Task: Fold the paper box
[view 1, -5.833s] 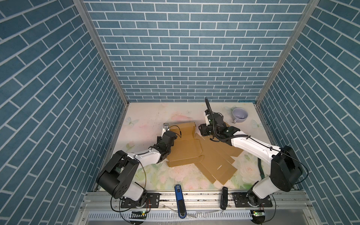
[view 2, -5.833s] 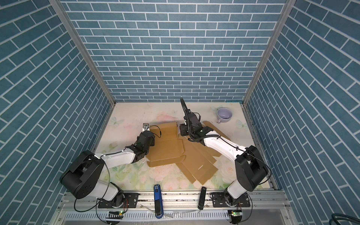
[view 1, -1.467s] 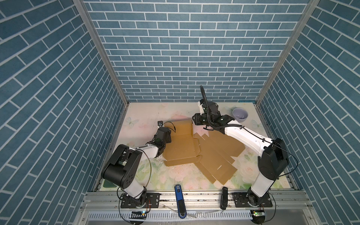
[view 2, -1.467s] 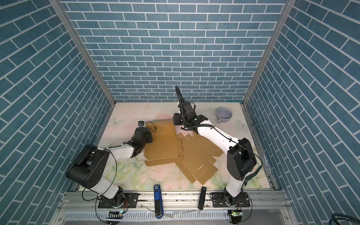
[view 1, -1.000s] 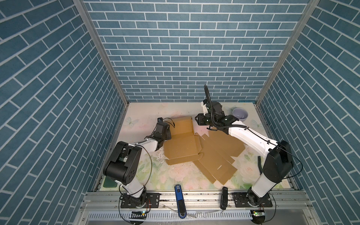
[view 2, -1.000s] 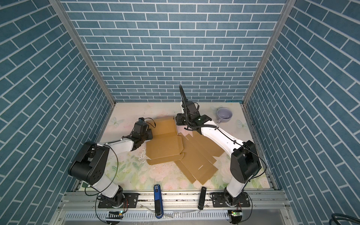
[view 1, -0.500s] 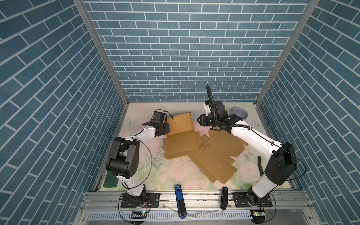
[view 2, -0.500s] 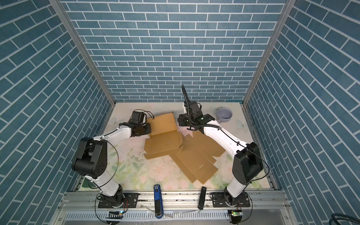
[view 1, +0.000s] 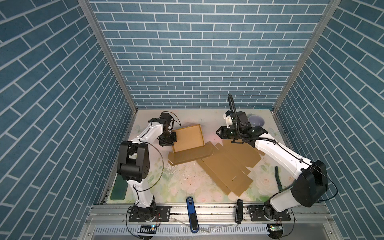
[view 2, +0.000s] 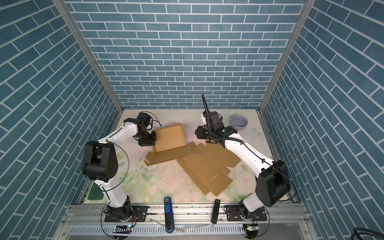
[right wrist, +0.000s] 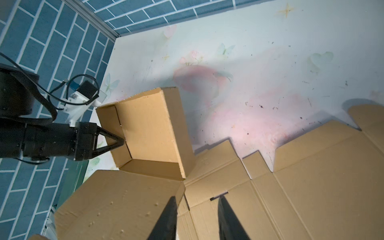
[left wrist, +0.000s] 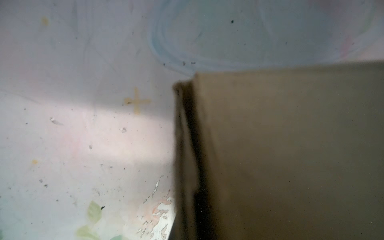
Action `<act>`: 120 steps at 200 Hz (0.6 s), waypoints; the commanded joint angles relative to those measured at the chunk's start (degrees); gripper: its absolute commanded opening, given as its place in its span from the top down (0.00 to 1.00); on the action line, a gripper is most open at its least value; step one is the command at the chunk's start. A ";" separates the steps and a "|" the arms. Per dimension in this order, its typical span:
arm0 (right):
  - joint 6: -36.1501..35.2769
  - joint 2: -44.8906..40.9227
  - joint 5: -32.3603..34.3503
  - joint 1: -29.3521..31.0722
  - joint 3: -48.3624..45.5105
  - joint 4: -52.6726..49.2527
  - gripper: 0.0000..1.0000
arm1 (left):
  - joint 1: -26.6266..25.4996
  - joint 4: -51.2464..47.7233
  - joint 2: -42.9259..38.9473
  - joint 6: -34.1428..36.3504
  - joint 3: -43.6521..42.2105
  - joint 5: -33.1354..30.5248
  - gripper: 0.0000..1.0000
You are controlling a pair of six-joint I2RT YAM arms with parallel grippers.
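The paper box (view 1: 188, 138) (view 2: 169, 138) is brown cardboard, partly folded into a shallow tray with low upright walls. A flat flap (view 1: 187, 156) lies in front of it. My left gripper (view 1: 173, 139) (view 2: 154, 138) (right wrist: 122, 142) is shut on the tray's left wall. The left wrist view shows that cardboard (left wrist: 291, 155), close and blurred, beside the table top. My right gripper (right wrist: 197, 199) (view 1: 217, 133) (view 2: 195, 132) is open and holds nothing. It hovers to the right of the tray, over the flap's corner and the flat cardboard sheet (view 1: 228, 164) (right wrist: 301, 182).
A lavender bowl (view 1: 256, 121) (view 2: 239, 122) stands at the back right behind my right arm. A dark green pad (view 1: 119, 187) lies at the front left and a dark green strip (view 1: 277, 178) at the right. Blue brick walls close in three sides.
My left gripper has swung toward the back left, dragging and turning the tray with it. The right gripper has risen slightly, still open.
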 commanded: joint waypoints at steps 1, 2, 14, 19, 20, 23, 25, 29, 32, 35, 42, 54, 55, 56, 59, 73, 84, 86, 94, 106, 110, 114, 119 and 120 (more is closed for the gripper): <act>1.51 -3.08 -2.19 -0.78 -3.18 1.96 0.66 | 0.89 -11.25 2.18 3.34 3.03 2.72 0.93; 1.50 -3.14 -2.25 -0.84 -3.29 2.07 0.66 | 0.90 -11.45 2.26 3.44 3.18 2.79 0.93; 1.66 -3.62 -2.71 -1.23 -4.20 2.69 0.66 | 1.06 -14.01 3.60 4.39 4.63 3.30 0.93; 1.67 -3.77 -3.02 -1.41 -4.50 2.98 0.66 | 1.16 -14.63 4.17 4.91 4.93 3.70 0.93; 1.67 -3.79 -3.10 -1.42 -4.57 3.01 0.66 | 1.17 -14.72 4.27 5.02 4.96 3.81 0.93; 1.67 -3.89 -3.22 -1.56 -4.74 3.24 0.66 | 1.29 -15.00 4.55 5.17 5.06 4.03 0.93; 1.67 -3.95 -3.32 -1.60 -4.88 3.27 0.66 | 1.34 -15.13 4.72 5.20 5.12 4.04 0.93; 1.67 -4.06 -3.43 -1.65 -5.10 3.49 0.66 | 1.47 -15.32 4.99 5.28 5.14 4.17 0.93; 1.67 -4.08 -3.59 -1.76 -5.23 3.66 0.66 | 1.56 -15.42 5.21 5.36 5.20 4.11 0.93; 1.67 -4.15 -3.71 -1.78 -5.39 3.83 0.66 | 1.67 -15.51 5.39 5.42 5.20 4.06 0.93; 1.67 -4.23 -3.95 -1.93 -5.72 4.21 0.66 | 1.92 -15.52 5.73 5.46 5.03 4.40 0.93; 1.75 -4.30 -4.28 -2.05 -6.06 4.67 0.66 | 2.44 -15.22 6.18 5.75 4.60 5.01 0.93; 1.75 -4.28 -4.30 -2.09 -6.14 4.69 0.66 | 2.47 -15.24 6.24 5.79 4.58 5.04 0.93; 1.75 -4.27 -4.31 -2.11 -6.17 4.75 0.66 | 2.48 -15.25 6.28 5.85 4.57 5.10 0.93; 1.75 -4.26 -4.40 -2.13 -6.27 4.84 0.66 | 2.60 -15.19 6.39 5.97 4.51 5.26 0.93; 1.93 -4.04 -4.57 -2.30 -6.39 5.09 0.66 | 3.14 -15.39 7.07 6.65 4.53 5.69 0.93; 1.93 -3.74 -4.76 -2.40 -6.39 5.30 0.66 | 3.35 -15.43 7.50 6.93 4.70 5.50 0.93; 1.93 -3.67 -4.81 -2.40 -6.39 5.30 0.66 | 3.36 -15.48 7.59 7.02 4.77 5.46 0.93; 2.02 -3.41 -4.94 -2.44 -6.39 5.50 0.66 | 3.52 -15.60 8.08 7.28 5.07 5.34 0.93; 2.15 -3.02 -5.12 -2.44 -6.39 5.72 0.66 | 3.63 -15.74 8.69 7.76 5.41 5.24 0.93; 2.19 -2.80 -5.18 -2.47 -6.31 5.85 0.66 | 3.63 -15.83 8.96 7.92 5.50 5.32 0.92; 2.24 -2.69 -5.20 -2.44 -6.30 5.90 0.66 | 3.71 -15.94 9.23 8.01 5.60 5.32 0.93; 2.32 -2.51 -5.21 -2.49 -6.26 5.91 0.66 | 3.72 -15.96 9.49 8.23 5.66 5.18 0.92; 2.35 -2.46 -5.21 -2.49 -6.24 5.89 0.66 | 3.72 -15.96 9.57 8.26 5.68 5.21 0.93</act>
